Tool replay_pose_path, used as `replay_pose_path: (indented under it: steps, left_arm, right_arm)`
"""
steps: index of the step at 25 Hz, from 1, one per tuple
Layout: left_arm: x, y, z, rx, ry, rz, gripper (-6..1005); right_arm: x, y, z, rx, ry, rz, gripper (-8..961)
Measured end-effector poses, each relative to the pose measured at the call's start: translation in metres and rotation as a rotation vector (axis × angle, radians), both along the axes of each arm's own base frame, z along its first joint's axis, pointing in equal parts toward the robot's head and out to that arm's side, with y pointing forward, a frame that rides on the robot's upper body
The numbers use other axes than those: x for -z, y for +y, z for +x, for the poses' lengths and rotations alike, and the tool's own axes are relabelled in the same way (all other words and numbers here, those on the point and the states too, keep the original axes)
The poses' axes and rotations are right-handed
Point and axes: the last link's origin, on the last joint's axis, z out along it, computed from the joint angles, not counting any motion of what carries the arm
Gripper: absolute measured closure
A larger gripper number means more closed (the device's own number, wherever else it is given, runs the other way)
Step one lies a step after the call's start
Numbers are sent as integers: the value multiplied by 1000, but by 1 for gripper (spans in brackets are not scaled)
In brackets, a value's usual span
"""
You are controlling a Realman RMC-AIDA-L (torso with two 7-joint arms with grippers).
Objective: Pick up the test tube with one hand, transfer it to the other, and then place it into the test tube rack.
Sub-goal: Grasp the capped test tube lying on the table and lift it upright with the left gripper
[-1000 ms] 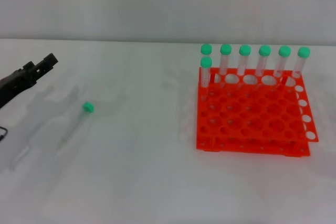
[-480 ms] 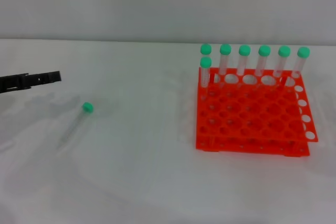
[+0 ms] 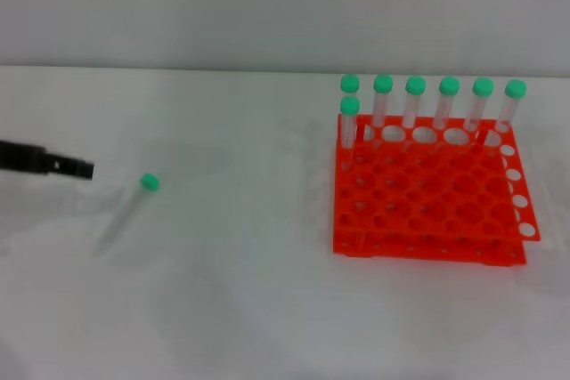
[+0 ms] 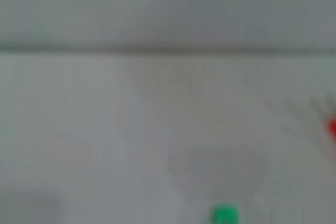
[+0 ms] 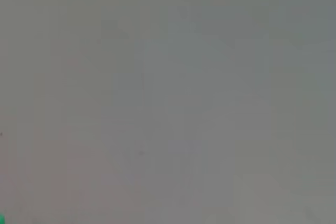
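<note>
A clear test tube (image 3: 127, 209) with a green cap lies flat on the white table at the left; its cap also shows in the left wrist view (image 4: 226, 215). My left gripper (image 3: 82, 169) reaches in from the left edge, its black tip a short way left of the cap and apart from it. The orange test tube rack (image 3: 427, 193) stands at the right with several green-capped tubes upright along its back row. My right gripper is out of view.
The white table (image 3: 240, 291) stretches between the lying tube and the rack. A grey wall rises behind the table's far edge. A sliver of the rack shows in the left wrist view (image 4: 333, 127).
My left gripper has swung from pointing up and right to level, then dropped lower and toward the lying tube's cap. The tube and the rack have not moved.
</note>
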Motion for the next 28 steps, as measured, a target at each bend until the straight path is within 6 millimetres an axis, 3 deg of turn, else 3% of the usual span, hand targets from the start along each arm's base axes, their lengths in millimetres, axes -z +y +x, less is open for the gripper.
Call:
replay_pose_path:
  steps: [6,18,28]
  left_arm:
    - [11,-1,6,-123,119,-93,124]
    - [20,6,15,-128,169,-127,125]
    - [50,20,28,-100,225,-186,126]
  right_arm:
    - [3,0,0,4,7,-6,131]
    - [5,0,0,11,9,-14,139]
    - [3,-3,3,18,4,-12,146]
